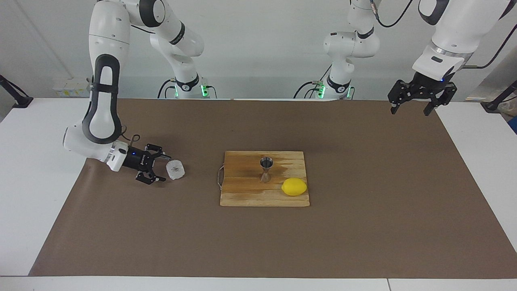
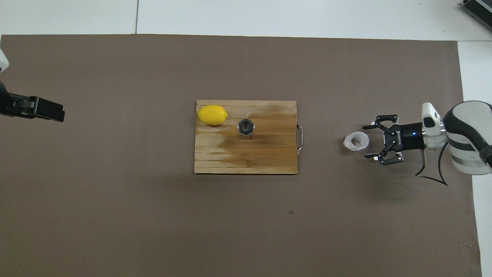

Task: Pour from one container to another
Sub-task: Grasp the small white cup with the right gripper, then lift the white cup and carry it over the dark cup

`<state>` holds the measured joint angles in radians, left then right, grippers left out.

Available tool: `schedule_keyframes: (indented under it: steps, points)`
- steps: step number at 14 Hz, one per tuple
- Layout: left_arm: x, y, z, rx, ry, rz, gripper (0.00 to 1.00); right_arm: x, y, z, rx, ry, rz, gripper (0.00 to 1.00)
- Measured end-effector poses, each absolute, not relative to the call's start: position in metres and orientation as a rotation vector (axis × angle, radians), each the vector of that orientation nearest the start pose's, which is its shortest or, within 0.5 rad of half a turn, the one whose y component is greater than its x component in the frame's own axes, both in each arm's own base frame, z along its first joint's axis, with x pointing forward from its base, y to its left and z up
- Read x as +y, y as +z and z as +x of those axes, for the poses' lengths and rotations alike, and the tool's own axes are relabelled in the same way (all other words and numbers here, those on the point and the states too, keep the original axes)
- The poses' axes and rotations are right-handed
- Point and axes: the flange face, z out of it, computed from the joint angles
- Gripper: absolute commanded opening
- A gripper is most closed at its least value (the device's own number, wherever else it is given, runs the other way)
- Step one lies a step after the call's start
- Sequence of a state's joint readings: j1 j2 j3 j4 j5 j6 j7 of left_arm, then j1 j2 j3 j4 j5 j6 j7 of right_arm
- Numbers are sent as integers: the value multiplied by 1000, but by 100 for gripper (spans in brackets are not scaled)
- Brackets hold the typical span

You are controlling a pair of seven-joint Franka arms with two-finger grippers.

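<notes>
While my right gripper [image 1: 159, 168] stands spread beside the small crinkly translucent white cup [image 1: 176, 169], squeezing hard could crumple it and spill.

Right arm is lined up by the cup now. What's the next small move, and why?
Probably ease the right gripper forward until its open fingers straddle the cup, then close. The cup stands on the mat just ahead of the fingertips, not yet between them. The jigger stands upright on the cutting board beside the lemon; the left gripper waits raised.
</notes>
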<state>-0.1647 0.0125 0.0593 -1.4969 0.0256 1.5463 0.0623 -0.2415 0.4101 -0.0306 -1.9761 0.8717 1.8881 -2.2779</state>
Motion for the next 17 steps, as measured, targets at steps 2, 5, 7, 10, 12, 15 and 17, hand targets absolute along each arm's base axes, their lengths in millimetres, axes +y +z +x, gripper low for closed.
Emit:
schedule_keyframes:
  steps: [2,5,7,10,12,15,17]
  points:
    - [-56,644,551,263,-2,-3104,100,-85,240,559,-1636,-692,-1734,100]
    - [-56,636,550,264,31,-3104,100,-77,235,557,-1661,-690,-1712,48]
    - [-55,633,549,264,44,-3104,100,-71,235,559,-1678,-688,-1713,10]
    - [-55,632,548,263,45,-3104,100,-70,237,561,-1688,-693,-1721,7]
    - [-56,632,548,264,45,-3109,100,-67,239,563,-1658,-679,-1742,7]
    - [-51,632,548,251,45,-3113,100,-36,264,581,-1556,-614,-1825,7]
    - [-49,632,548,244,44,-3114,100,3,296,592,-1469,-554,-1893,7]
